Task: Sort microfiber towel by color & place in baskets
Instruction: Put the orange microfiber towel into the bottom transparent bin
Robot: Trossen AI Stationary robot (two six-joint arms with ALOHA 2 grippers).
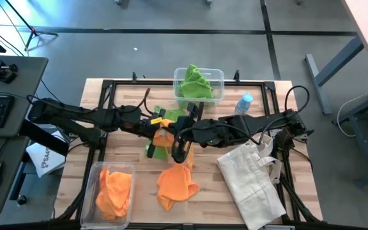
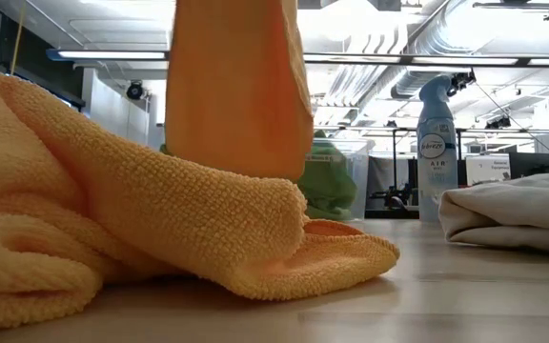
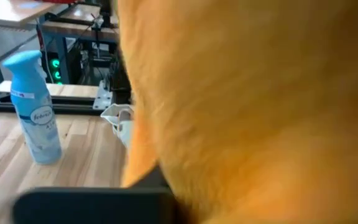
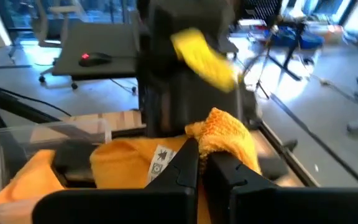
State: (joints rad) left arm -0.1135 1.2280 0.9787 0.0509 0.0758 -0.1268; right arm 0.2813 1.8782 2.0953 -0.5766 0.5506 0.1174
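An orange microfiber towel hangs between my two grippers above the table's middle; in the low view it is the orange sheet coming down from above. My right gripper is shut on it. My left gripper faces it closely, and the orange cloth fills its wrist view. A second orange towel lies crumpled on the table near the front edge. A green towel lies under the arms. One basket at the front left holds orange towels, and another at the far edge holds green ones. My right gripper pinches a bunched edge of the orange towel between its two fingers, coming nearly level from the table's right. The towel hangs slack below the hold. I cannot tell whether its lower end rests on the table.
An off-white tote bag lies at the front right. A spray bottle with a blue cap stands at the far right, near the basket of green towels. Bare tabletop shows between the front-left basket and the crumpled orange towel.
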